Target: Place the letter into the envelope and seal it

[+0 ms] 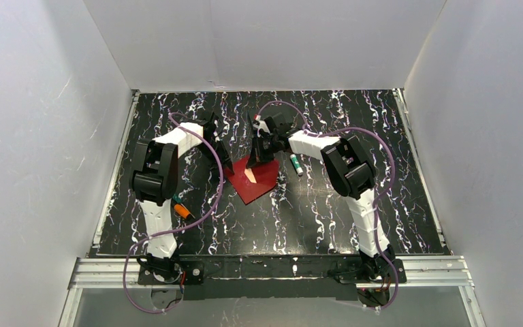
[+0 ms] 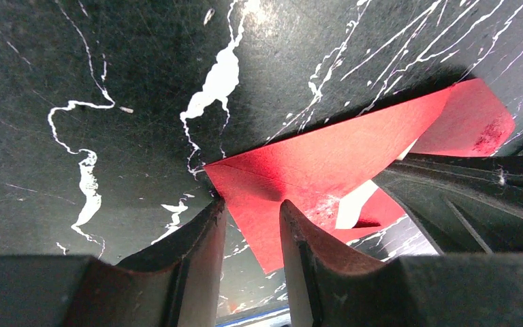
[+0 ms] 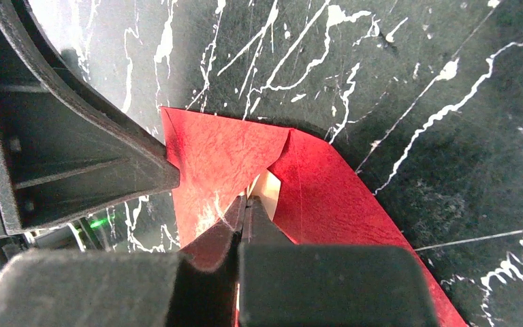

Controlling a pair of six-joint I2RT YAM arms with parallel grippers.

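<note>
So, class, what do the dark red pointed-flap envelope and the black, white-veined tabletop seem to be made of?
The dark red envelope looks like matte paper: mottled, fibrous texture and sharp fold creases. The black tabletop with white veins looks like marble-patterned laminate or printed board, which is unclear; fine scratches and a faint sheen show.

Most of the letter (image 3: 267, 187) is out of my sight inside the envelope (image 3: 327, 197); only a white sliver shows. The envelope's lower end runs off the bottom of the right wrist view, behind the right gripper (image 3: 245, 201), and I cannot tell whether its closed tips pinch any paper. From above, the orange thing (image 1: 184, 211) sits just right of the left arm (image 1: 155, 170), and the green-tipped thing (image 1: 295, 164) is too small to name.
</note>
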